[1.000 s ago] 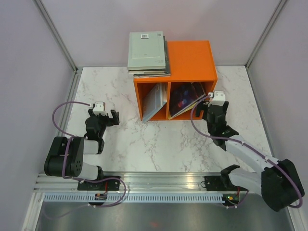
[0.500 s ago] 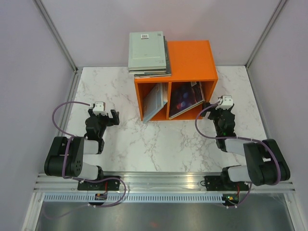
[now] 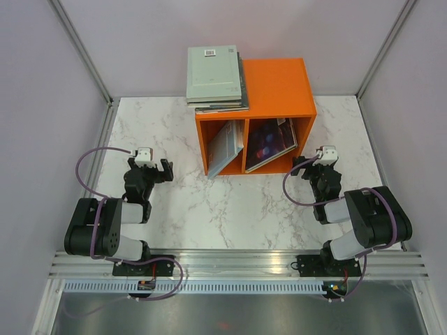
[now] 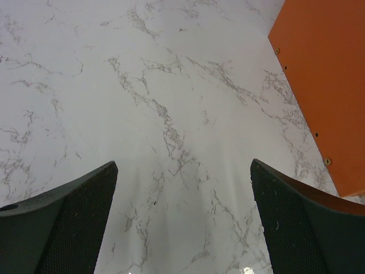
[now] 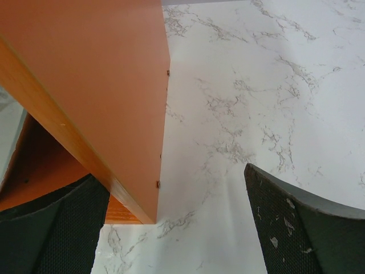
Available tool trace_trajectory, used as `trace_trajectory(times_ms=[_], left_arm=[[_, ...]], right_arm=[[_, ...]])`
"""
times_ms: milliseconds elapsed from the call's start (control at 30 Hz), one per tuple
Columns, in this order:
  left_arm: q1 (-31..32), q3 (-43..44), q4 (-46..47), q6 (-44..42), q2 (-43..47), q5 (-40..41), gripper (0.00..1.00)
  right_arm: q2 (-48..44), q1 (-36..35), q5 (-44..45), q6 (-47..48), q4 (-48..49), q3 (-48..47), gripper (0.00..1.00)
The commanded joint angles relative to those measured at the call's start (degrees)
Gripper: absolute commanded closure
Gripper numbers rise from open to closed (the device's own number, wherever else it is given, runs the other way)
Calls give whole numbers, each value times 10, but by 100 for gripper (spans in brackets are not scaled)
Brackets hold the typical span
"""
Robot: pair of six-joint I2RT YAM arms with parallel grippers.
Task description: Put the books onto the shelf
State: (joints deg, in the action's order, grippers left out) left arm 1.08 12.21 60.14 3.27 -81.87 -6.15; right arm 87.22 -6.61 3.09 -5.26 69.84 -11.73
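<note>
The orange shelf (image 3: 278, 89) stands at the back middle of the marble table. A stack of books (image 3: 214, 77) with a pale grey-green cover on top lies on its left top corner. A light book (image 3: 225, 146) leans in the left cubby and a dark space-like book (image 3: 269, 143) leans in the right cubby. My left gripper (image 3: 155, 165) is open and empty, left of the shelf, over bare marble (image 4: 182, 171). My right gripper (image 3: 316, 159) is open and empty near the shelf's front right corner (image 5: 145, 214), whose orange side wall (image 5: 97, 74) fills the wrist view's left.
Purple-grey walls with metal posts enclose the table (image 3: 230, 202) on three sides. A metal rail (image 3: 237, 269) runs along the near edge, where both arm bases sit. The shelf's left side (image 4: 325, 85) shows at the right of the left wrist view.
My right arm has pulled back from the right cubby and folded toward its base, its gripper open throughout. The dark book stays leaning in the cubby. The left arm has not moved.
</note>
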Motion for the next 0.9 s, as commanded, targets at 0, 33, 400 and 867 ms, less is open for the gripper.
trace_trajectory(times_ms=[0, 33, 400, 867], left_arm=[[1, 10, 38, -32, -3, 4, 0], [1, 10, 38, -32, -2, 3, 0], [1, 10, 38, -32, -2, 3, 0], [1, 10, 38, -32, -2, 3, 0]], right_arm=[[5, 27, 68, 23, -5, -14, 2], [5, 27, 68, 23, -6, -14, 2], [6, 27, 32, 37, -19, -22, 2], [6, 27, 33, 37, -18, -22, 2]])
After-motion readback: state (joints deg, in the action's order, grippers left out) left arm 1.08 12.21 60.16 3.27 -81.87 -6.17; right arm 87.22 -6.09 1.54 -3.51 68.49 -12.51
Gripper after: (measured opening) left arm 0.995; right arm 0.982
